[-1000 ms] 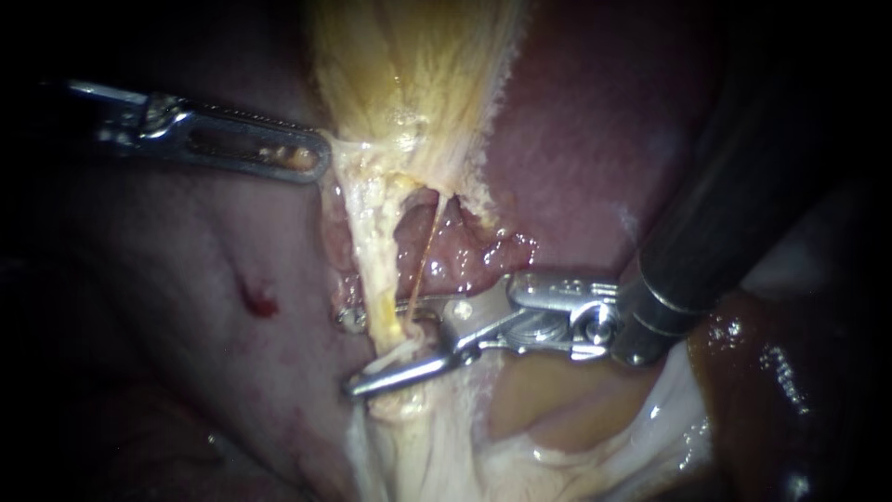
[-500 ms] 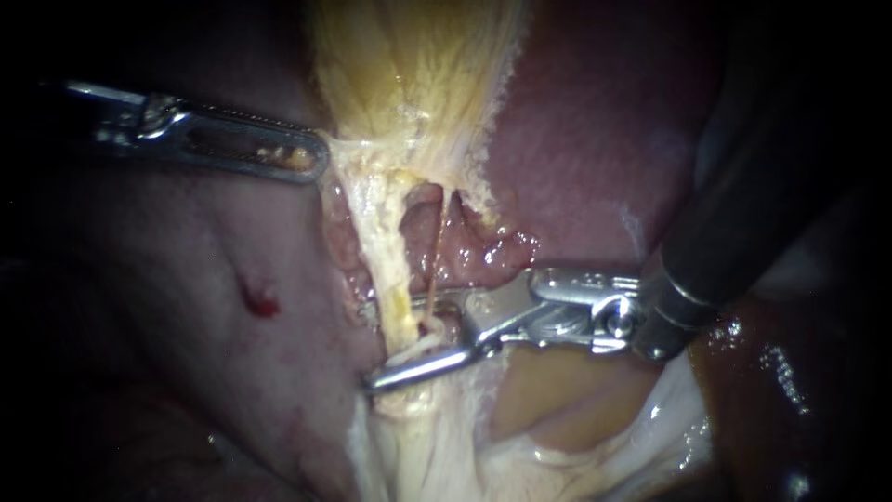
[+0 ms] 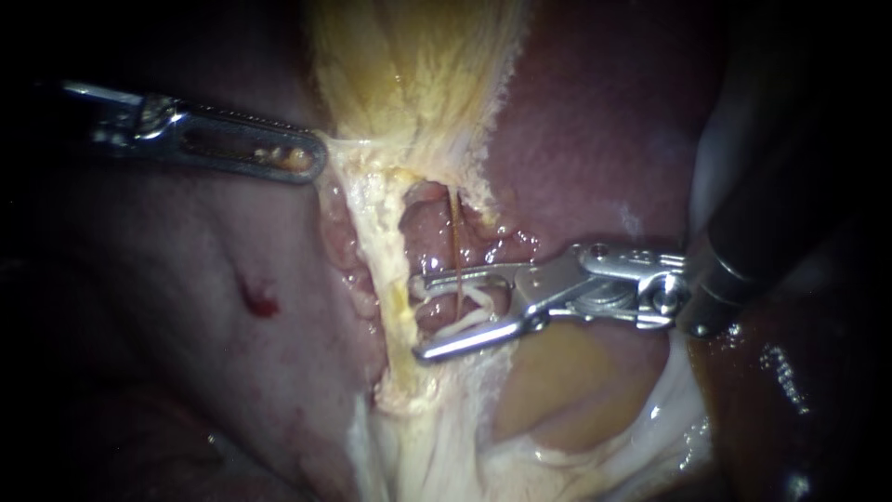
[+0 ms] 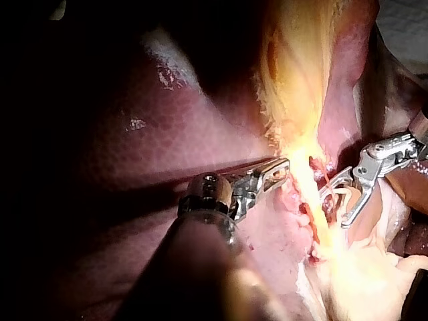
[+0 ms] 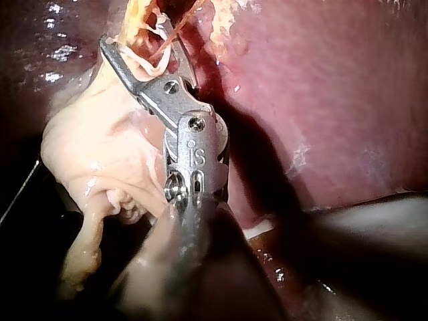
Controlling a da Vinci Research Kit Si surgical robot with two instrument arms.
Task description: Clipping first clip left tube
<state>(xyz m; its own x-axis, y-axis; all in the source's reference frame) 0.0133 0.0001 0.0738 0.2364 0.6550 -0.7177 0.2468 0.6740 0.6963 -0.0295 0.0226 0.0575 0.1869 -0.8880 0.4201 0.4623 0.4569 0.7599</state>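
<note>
The yellow gallbladder (image 3: pixel 418 74) narrows into a pale left tube (image 3: pixel 390 270), with a thin orange tube (image 3: pixel 457 244) just to its right. My right instrument (image 3: pixel 418 314) has its jaws open around the thin orange tube and holds an open white clip (image 3: pixel 455 311). Its jaws sit just right of the pale tube, apart from it. My left instrument (image 3: pixel 311 158) is shut on the gallbladder's lower edge and holds it stretched to the left. In the left wrist view, its jaws (image 4: pixel 281 168) meet the yellow tissue. In the right wrist view, the open jaws (image 5: pixel 137 30) hold the white clip.
Dark red liver (image 3: pixel 595 139) lies behind and to the right. Paler liver (image 3: pixel 186 279) at the left bears a small red spot (image 3: pixel 260 302). Pale fatty tissue (image 3: pixel 557 409) sits below the right instrument's jaws. Its dark shaft (image 3: pixel 762 223) crosses the upper right.
My right instrument has drawn back to the right, off the pale left tube it straddled, and now spans the thin orange tube. The left instrument has held still.
</note>
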